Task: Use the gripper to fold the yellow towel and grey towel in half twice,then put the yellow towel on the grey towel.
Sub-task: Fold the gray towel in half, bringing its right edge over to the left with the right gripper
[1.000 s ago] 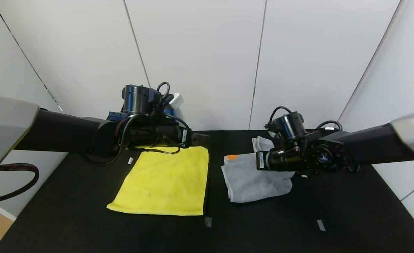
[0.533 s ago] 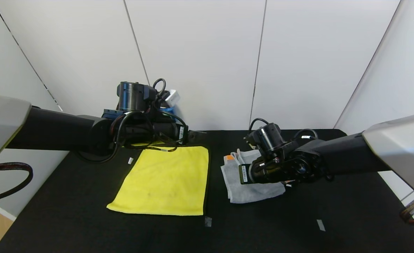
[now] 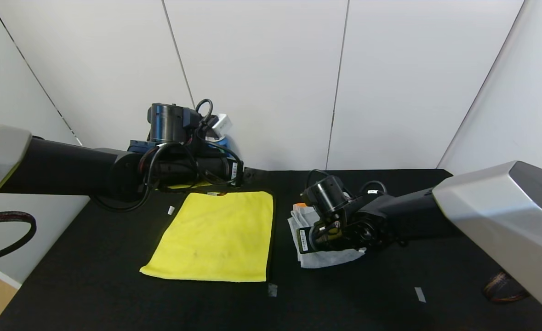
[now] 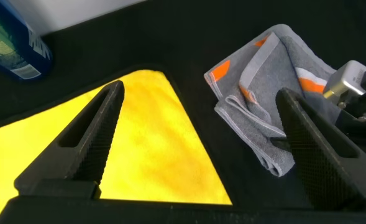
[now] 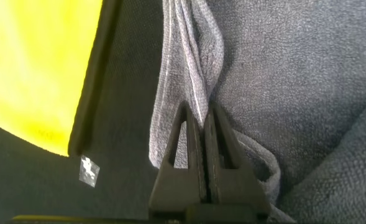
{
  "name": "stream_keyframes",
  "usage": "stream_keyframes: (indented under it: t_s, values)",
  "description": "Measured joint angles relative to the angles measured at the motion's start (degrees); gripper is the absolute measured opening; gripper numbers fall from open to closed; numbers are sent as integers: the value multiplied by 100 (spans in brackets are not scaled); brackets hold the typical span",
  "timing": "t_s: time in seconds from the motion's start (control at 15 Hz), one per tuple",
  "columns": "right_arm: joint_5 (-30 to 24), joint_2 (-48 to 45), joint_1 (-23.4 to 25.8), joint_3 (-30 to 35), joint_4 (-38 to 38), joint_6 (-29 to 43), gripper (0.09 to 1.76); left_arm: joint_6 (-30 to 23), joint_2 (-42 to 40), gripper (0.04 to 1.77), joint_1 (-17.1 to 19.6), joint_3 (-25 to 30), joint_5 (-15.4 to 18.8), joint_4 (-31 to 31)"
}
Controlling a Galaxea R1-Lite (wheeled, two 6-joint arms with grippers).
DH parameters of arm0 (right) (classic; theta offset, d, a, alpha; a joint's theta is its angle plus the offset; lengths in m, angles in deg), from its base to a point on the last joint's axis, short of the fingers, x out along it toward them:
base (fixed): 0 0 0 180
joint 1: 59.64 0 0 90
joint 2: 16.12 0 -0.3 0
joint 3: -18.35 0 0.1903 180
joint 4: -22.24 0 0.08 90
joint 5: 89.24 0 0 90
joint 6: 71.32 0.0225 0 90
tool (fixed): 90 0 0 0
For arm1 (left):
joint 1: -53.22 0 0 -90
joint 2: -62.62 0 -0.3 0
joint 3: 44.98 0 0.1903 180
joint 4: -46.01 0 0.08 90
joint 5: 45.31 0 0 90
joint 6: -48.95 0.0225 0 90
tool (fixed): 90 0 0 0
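Right gripper (image 5: 196, 118): fingers pressed together, clamped on a fold of the grey towel (image 5: 282, 81). The right wrist view alone shows this grip, with the pale edge of the towel pinched at the fingertips; in the head view the gripper (image 3: 308, 240) is hidden behind its own wrist, low over the grey towel (image 3: 326, 258).

Grey towel: lies bunched and partly folded on the black table (image 3: 114, 294), just beside the yellow towel (image 3: 215, 236), on that towel's right, with a strip of bare table between. The left wrist view shows the grey towel (image 4: 263, 124) in layered folds with orange patches, which the head view mostly hides behind the right arm.

Yellow towel: spread flat in a single sheet; its edge (image 5: 33, 68) also shows in the right wrist view.

Left gripper (image 4: 201, 124): fingers spread wide apart, holding nothing, raised above the far edge of the yellow towel (image 4: 120, 155). In the head view the gripper (image 3: 248, 175) is only partly seen past its wrist.

A blue container (image 4: 12, 43) stands beyond the yellow towel's far edge, at the wall.
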Motion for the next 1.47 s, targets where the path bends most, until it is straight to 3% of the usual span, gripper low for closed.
stream_keyframes:
  t_s: [0.2, 0.47, 0.8, 1.2, 1.47]
  values:
    - [6, 69, -11, -62, 10, 20, 15, -2, -22, 172, 0, 0, 2, -1]
    - [16, 78, -17, -55, 21, 20, 78, -6, -33, 172, 2, 0, 0, 0]
    - [323, -102, -59, -73, 49, -2, 122, -9, -48, 172, 2, 6, 0, 2]
    - [321, -725, -77, -71, 21, 0, 148, -9, -77, 172, 29, 9, 5, 5]
    - [321, -1174, 333, 87, -182, 22, 157, -9, -99, 172, 38, 9, 16, 5]
